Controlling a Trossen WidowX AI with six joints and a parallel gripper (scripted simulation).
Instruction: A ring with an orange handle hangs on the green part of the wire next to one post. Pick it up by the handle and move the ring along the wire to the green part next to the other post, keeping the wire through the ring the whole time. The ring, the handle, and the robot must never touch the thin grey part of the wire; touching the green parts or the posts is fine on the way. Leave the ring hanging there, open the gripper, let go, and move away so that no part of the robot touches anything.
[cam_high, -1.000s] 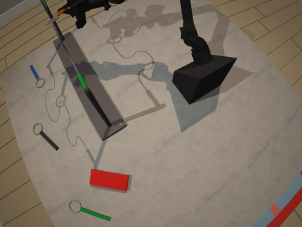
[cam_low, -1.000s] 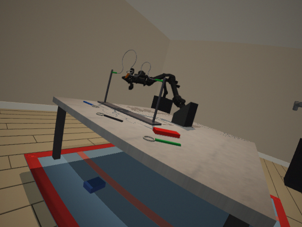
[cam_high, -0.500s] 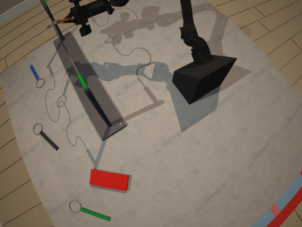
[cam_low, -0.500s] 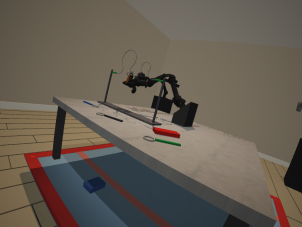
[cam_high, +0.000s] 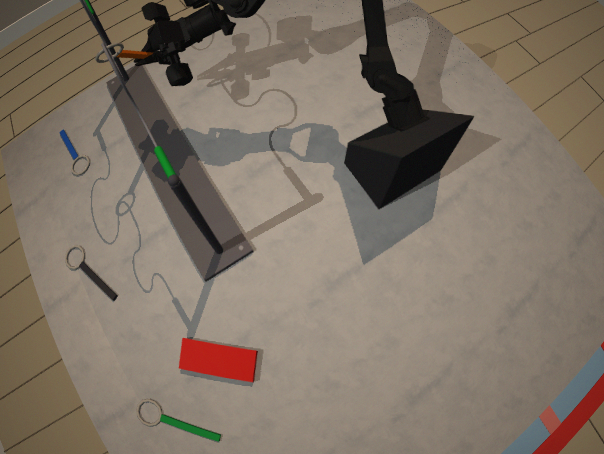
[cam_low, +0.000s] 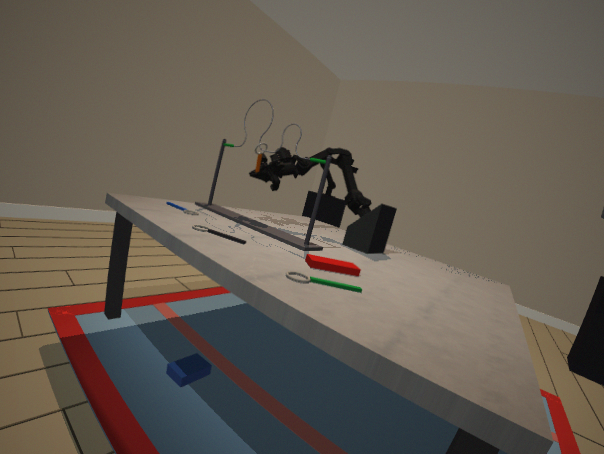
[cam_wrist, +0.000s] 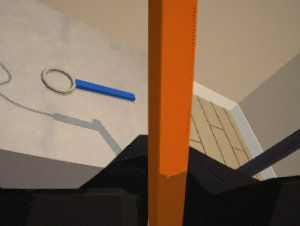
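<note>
My gripper (cam_high: 149, 56) (cam_low: 257, 172) (cam_wrist: 153, 144) is shut on the orange handle (cam_high: 134, 54) (cam_low: 258, 163) (cam_wrist: 172, 100). The ring (cam_high: 98, 56) (cam_low: 256, 149) is above the handle in the exterior view, around the grey wire (cam_low: 273, 115) near the foot of its taller loop, between the two loops. I cannot tell whether ring and wire touch. One green part (cam_high: 164, 162) (cam_low: 317, 160) is beside the near post (cam_high: 197, 215) (cam_low: 318, 200); the other green part (cam_high: 89, 6) (cam_low: 229, 145) is beside the far post (cam_low: 217, 172). The ring is out of the wrist view.
The posts stand on a dark base strip (cam_high: 205, 260). On the table lie a blue-handled ring (cam_high: 68, 145) (cam_low: 176, 206) (cam_wrist: 105, 90), a black-handled ring (cam_high: 98, 281) (cam_low: 227, 236), a green-handled ring (cam_high: 190, 428) (cam_low: 335, 284) and a red block (cam_high: 218, 360) (cam_low: 332, 265).
</note>
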